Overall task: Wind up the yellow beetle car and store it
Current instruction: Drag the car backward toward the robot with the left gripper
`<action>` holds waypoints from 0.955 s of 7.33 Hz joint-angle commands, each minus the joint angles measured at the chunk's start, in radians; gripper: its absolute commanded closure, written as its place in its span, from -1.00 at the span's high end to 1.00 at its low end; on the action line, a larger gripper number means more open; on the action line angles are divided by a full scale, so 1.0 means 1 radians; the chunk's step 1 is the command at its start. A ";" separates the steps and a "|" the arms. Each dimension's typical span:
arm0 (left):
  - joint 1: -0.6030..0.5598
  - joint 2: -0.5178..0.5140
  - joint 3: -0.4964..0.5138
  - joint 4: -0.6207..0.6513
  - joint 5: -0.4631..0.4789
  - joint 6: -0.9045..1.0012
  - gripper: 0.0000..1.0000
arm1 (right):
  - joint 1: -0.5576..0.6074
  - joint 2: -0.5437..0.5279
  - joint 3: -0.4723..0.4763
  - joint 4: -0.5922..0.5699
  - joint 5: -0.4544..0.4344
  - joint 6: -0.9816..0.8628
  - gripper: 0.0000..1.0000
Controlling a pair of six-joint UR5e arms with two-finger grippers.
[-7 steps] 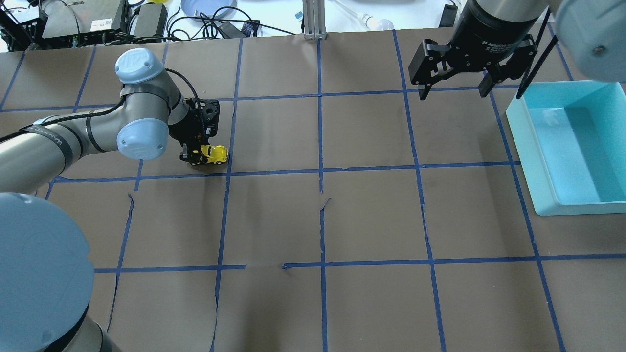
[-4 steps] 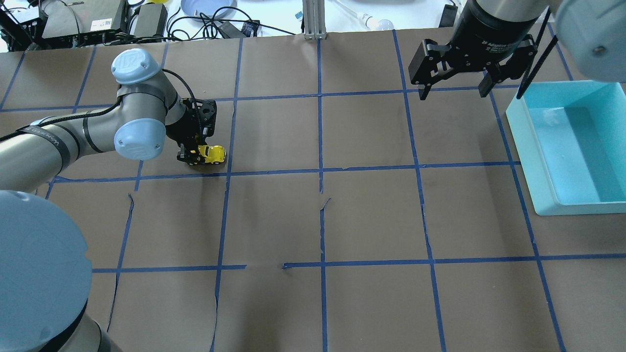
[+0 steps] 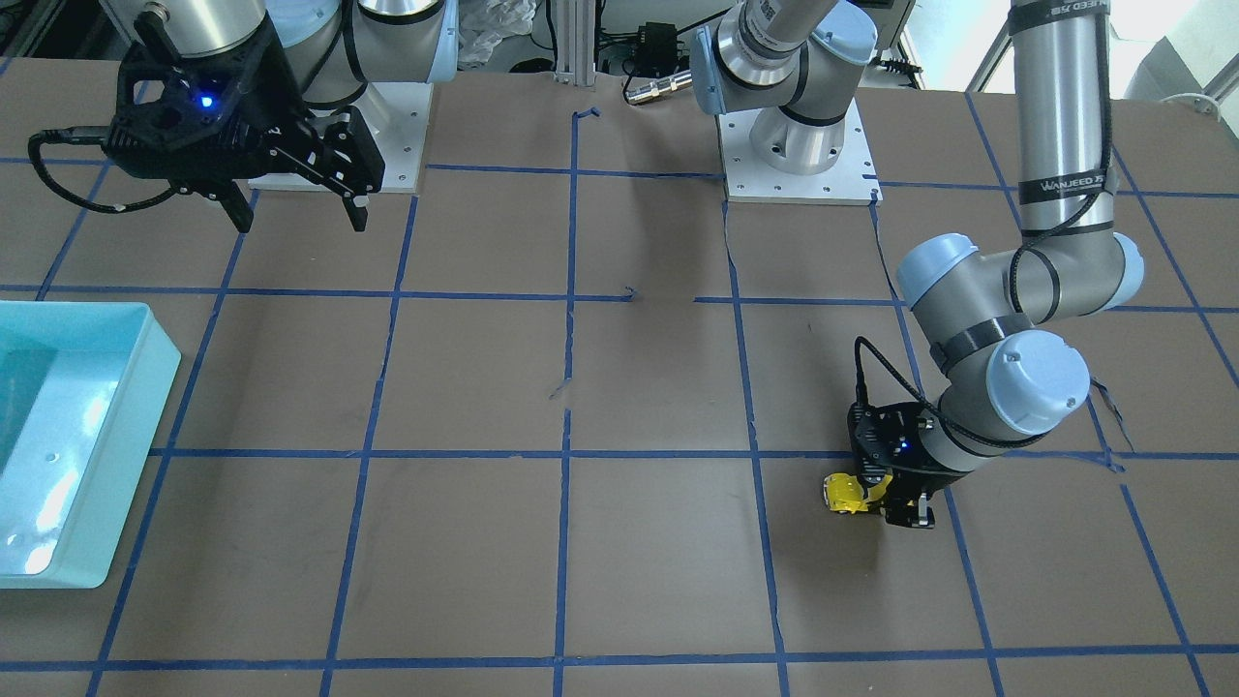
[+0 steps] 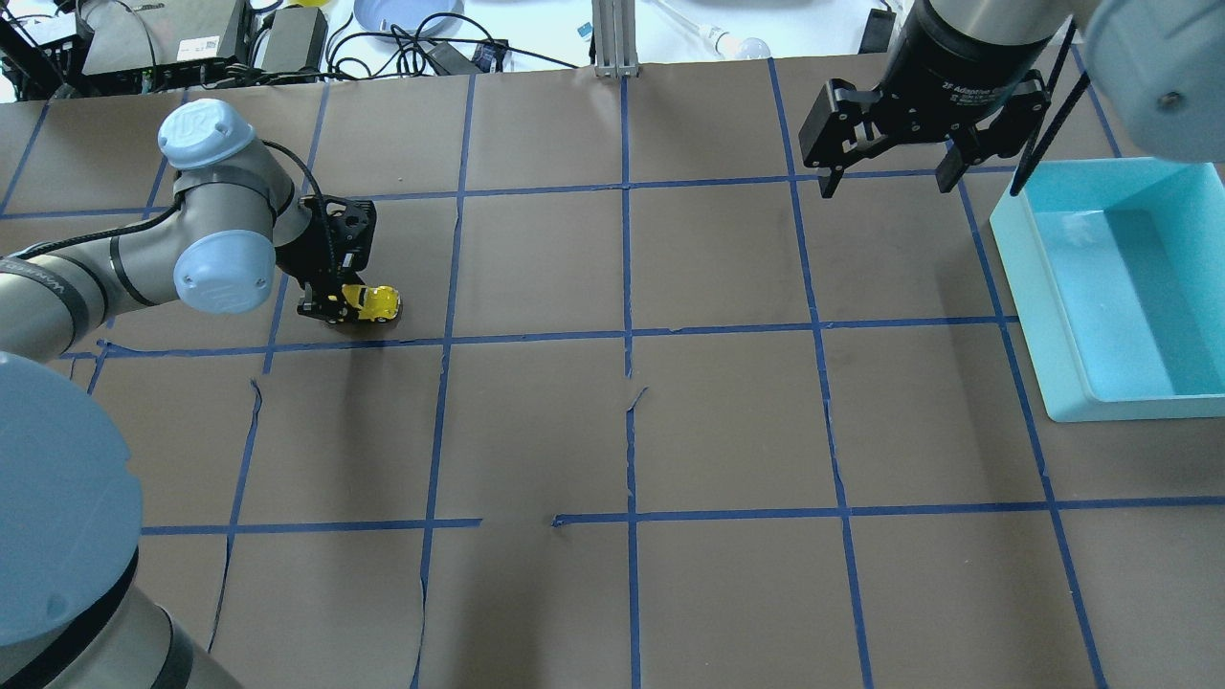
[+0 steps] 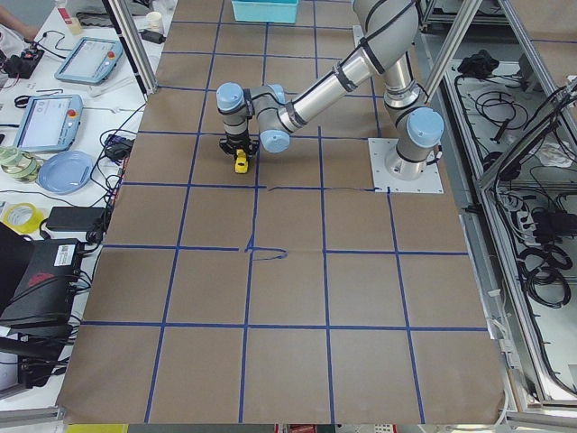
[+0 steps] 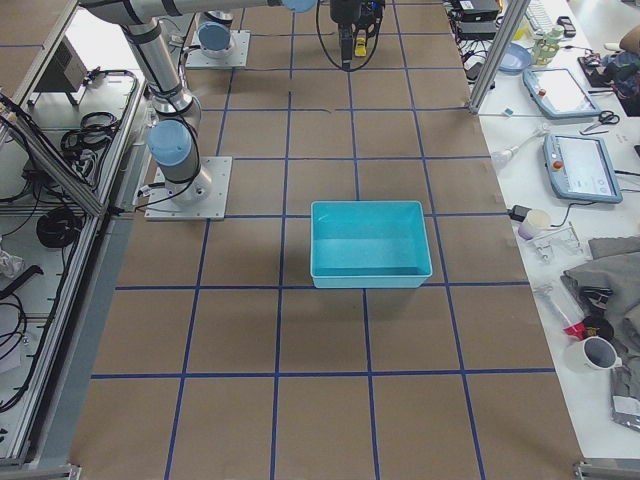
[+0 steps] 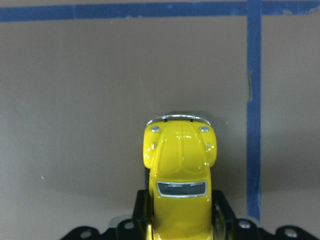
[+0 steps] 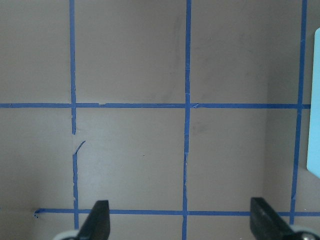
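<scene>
The yellow beetle car [image 4: 375,303] sits low at the brown table surface, in the left half of the overhead view. My left gripper [image 4: 330,306] is shut on its rear part, with the nose sticking out to the right. In the left wrist view the car [image 7: 180,160] points away from the camera, held between the jaws at the bottom edge. It also shows in the front view [image 3: 844,492]. My right gripper [image 4: 885,177] is open and empty, hanging above the table at the far right, next to the bin. Its fingertips [image 8: 97,220] frame bare table.
A light-blue open bin [image 4: 1053,316] stands at the right edge of the table; it also shows in the front view [image 3: 145,407] and looks empty. Blue tape lines grid the brown paper table cover. Cables and electronics lie beyond the far edge.
My left arm has drawn back to the left along the table, carrying the car with it by roughly a car length. The right gripper has stayed put and open.
</scene>
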 commanded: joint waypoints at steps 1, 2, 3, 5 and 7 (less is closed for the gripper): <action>0.061 -0.002 0.000 0.000 -0.001 0.064 -0.90 | 0.000 0.000 0.000 0.001 0.000 0.000 1.00; 0.086 -0.004 -0.002 -0.002 -0.003 0.067 -0.90 | 0.000 0.000 0.000 -0.003 0.003 0.000 1.00; 0.104 -0.005 -0.002 -0.002 -0.001 0.081 -0.89 | 0.000 0.000 0.002 0.000 0.001 0.000 1.00; 0.117 -0.005 -0.002 -0.002 0.002 0.087 -0.43 | 0.000 0.000 0.002 -0.003 0.003 0.000 1.00; 0.117 0.005 0.000 -0.008 0.003 0.073 1.00 | 0.000 0.000 0.003 -0.003 0.003 -0.001 1.00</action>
